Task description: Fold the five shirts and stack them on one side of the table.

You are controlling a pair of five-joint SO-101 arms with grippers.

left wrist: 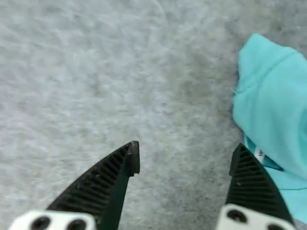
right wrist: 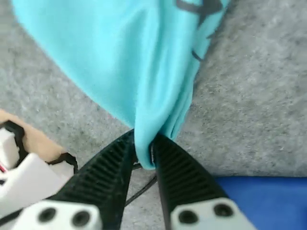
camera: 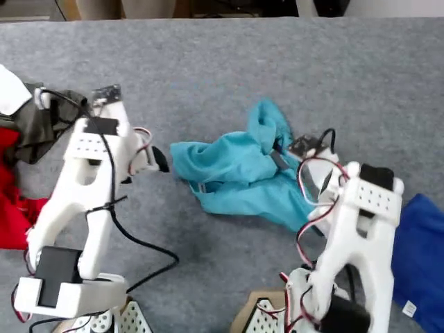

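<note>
At mid-frame on the counter [camera: 208,62], the teal shirt [camera: 236,173] lies crumpled, its edge pinched in the right claw [right wrist: 144,151]; the left claw [left wrist: 187,151] gapes beside it. Spreading it, seemingly; next, a second grip.

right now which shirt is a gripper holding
The turquoise shirt: the right gripper is shut on a fold of it. The red shirt, olive garment and dark blue shirt lie at the sides, ungripped.

Grey, felt-like fabric-covered worktop [camera: 208,55]: flat, spanning the high view from side to side; light even, shadows soft. Far edge: narrow strip of pale and wood-brown panels [camera: 104,8], details unclear. Near edge: the tan and white bases of the robot arms.
</note>
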